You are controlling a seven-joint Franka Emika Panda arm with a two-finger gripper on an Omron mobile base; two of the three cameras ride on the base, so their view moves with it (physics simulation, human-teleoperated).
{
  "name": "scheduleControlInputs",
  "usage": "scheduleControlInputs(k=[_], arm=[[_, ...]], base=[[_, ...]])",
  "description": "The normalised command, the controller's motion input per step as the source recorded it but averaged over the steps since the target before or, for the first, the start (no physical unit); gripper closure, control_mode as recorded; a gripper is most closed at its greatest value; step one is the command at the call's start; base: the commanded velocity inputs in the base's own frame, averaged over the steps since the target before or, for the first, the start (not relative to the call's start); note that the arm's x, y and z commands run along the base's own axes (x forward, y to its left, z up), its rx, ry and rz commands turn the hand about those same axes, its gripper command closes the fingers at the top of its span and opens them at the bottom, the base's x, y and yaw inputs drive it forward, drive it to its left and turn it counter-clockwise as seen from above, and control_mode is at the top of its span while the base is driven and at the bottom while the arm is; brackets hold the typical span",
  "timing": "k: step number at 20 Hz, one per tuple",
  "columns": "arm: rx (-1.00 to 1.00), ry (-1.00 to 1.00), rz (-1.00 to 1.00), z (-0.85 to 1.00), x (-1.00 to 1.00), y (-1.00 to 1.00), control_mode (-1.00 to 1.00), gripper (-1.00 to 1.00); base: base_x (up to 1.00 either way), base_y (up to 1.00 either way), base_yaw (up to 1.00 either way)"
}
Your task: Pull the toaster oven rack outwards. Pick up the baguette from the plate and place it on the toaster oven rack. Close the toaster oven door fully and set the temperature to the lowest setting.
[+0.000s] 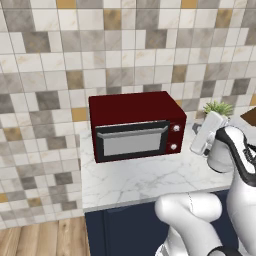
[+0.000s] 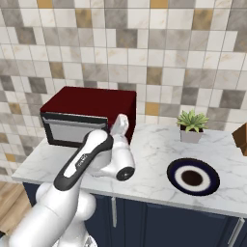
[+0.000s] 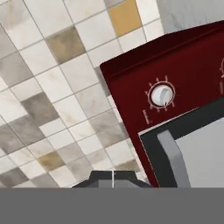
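Note:
The dark red toaster oven (image 1: 135,117) stands on the marble counter against the tiled wall. Its black-framed toaster oven door (image 1: 132,142) is closed upright, with the silver handle along its top edge. The toaster oven rack is hidden behind that door, and the baguette is out of view. The dark blue plate (image 2: 193,177) lies to the right with nothing on it. My gripper (image 3: 113,178) is shut on nothing. It hangs just right of the oven front and faces one silver knob (image 3: 161,95). Two knobs (image 1: 175,137) sit beside my white hand (image 1: 207,132).
A small potted plant (image 2: 191,126) stands at the back right of the counter (image 1: 145,180). A brown object (image 2: 241,137) shows at the right edge. Dark blue cabinets run below the counter, and wooden floor lies to the left.

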Motion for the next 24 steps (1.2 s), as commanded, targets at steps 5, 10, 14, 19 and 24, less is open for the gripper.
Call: scheduleControlInputs(k=[5, 10, 14, 19, 24], arm=[[0.00, 0.25, 0.00, -0.28, 0.02, -0.30, -1.00, 1.00], [0.03, 0.03, 0.04, -0.18, 0.24, -0.01, -1.00, 1.00], [0.09, 0.00, 0.02, -0.30, 0.09, 0.00, -1.00, 1.00], [0.09, 0.01, 0.01, -0.23, -0.03, 0.00, -1.00, 1.00], [0.03, 0.01, 0.01, -0.02, 0.00, 0.00, -1.00, 1.00]], base=[[0.00, 0.00, 0.00], [0.00, 0.00, 0.00], [0.00, 0.00, 0.00], [0.00, 0.00, 0.00], [0.00, 0.00, 0.00]])
